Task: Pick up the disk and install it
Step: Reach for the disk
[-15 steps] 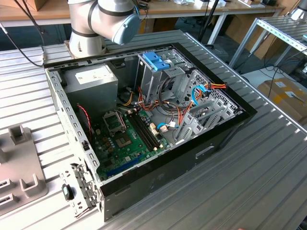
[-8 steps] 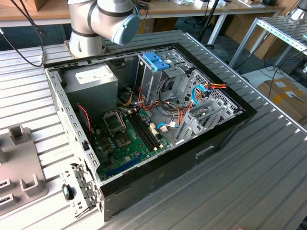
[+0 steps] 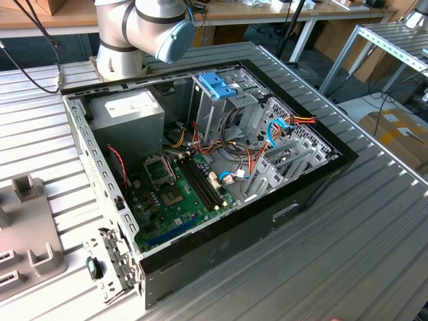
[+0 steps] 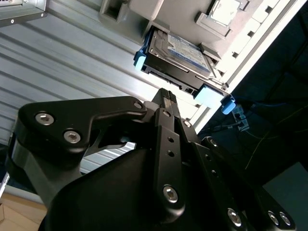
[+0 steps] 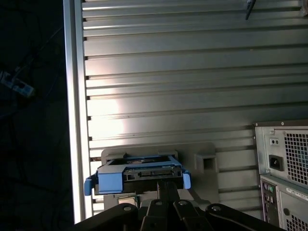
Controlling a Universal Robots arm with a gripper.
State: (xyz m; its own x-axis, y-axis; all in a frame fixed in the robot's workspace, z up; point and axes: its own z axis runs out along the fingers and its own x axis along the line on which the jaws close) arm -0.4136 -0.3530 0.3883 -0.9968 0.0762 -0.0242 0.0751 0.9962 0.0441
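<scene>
The gripper (image 4: 167, 95) is hanging just beside the disk (image 4: 185, 53), its fingers drawn together and clasping nothing. The tips are pointing at the drive's connector edge in both wrist views. The disk is lying with its label showing in a grey holder (image 4: 144, 9) at the rim of the ribbed metal table (image 5: 192, 72), with light-blue rails at either end, well apart from the computer case (image 5: 284, 163). In the exterior view the case is sitting open in the middle of the table, its motherboard (image 3: 174, 194) exposed. A blue latch (image 3: 217, 85) is topping the drive cage (image 3: 207, 114) on the far side, and the arm's base (image 3: 120, 40) is standing just beyond it.
</scene>
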